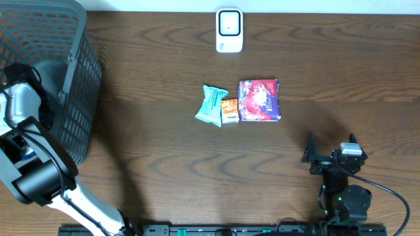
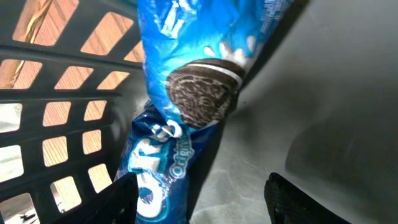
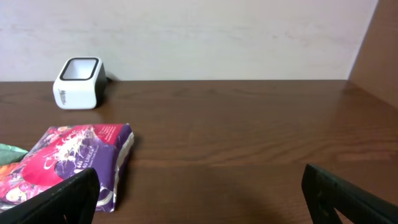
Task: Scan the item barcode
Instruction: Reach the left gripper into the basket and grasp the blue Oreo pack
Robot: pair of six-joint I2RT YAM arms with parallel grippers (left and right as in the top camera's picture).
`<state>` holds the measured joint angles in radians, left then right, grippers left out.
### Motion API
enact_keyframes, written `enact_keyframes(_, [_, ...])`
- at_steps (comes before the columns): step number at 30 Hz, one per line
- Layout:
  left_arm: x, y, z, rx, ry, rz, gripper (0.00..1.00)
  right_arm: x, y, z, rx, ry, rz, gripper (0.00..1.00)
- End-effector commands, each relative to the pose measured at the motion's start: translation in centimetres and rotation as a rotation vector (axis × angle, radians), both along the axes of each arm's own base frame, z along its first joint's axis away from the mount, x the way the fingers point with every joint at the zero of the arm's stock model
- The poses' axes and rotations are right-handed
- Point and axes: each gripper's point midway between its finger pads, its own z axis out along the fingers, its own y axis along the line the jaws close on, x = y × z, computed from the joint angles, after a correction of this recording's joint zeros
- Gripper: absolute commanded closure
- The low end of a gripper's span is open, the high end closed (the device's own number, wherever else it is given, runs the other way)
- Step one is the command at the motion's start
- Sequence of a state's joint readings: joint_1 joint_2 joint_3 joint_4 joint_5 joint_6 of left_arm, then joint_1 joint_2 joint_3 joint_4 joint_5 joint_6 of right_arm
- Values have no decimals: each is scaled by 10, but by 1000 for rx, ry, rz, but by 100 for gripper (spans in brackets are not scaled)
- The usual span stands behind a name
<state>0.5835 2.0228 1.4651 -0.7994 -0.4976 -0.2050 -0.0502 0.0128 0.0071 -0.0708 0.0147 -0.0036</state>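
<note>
Left gripper (image 2: 199, 186) spread | blue cookie packet (image 2: 199, 87) glossy, crumpled | right gripper (image 3: 199, 183) spread

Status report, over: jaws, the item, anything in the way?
Left jaws open in basket, Oreo packet between them, unclamped. Right jaws open, empty. Teal packet, orange packet, purple packet lie before scanner.

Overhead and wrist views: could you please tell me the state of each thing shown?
Grey plastic mesh basket: upright.
Blue Oreo packet: inside basket, ungripped.
White boxy scanner: upright.
Teal packet: lying flat.
Small orange packet: lying flat.
Purple packet: lying flat.
Left gripper: open.
Right gripper: open, empty.
</note>
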Motion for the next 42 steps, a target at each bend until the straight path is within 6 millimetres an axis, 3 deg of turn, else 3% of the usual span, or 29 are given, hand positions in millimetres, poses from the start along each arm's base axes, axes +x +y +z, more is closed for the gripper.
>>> enact_keyframes(1, [-12,9,-3,-4,11,32,36,0,2,-1,18,0,9,1])
enact_keyframes(14, [-17,5,-28,-62,-39,40,36,0,2,-1,18,0,9,1])
enact_keyframes(16, [-17,4,-32,-59,-44,40,44,0,2,-1,18,0,9,1])
enact_keyframes(20, [-15,3,-37,-61,-61,38,90,0,2,-1,18,0,9,1])
enact_keyframes(28, [-11,1,-28,-67,-95,40,93,0,2,-1,18,0,9,1])
enact_keyframes(32, [9,-6,5,-97,-242,14,93,0,2,-1,18,0,9,1])
enact_keyframes(38, [32,-20,95,-66,-524,-63,93,0,2,-1,18,0,9,1])
enact_keyframes(42, [38,-41,156,-66,-722,-120,93,0,2,-1,18,0,9,1])
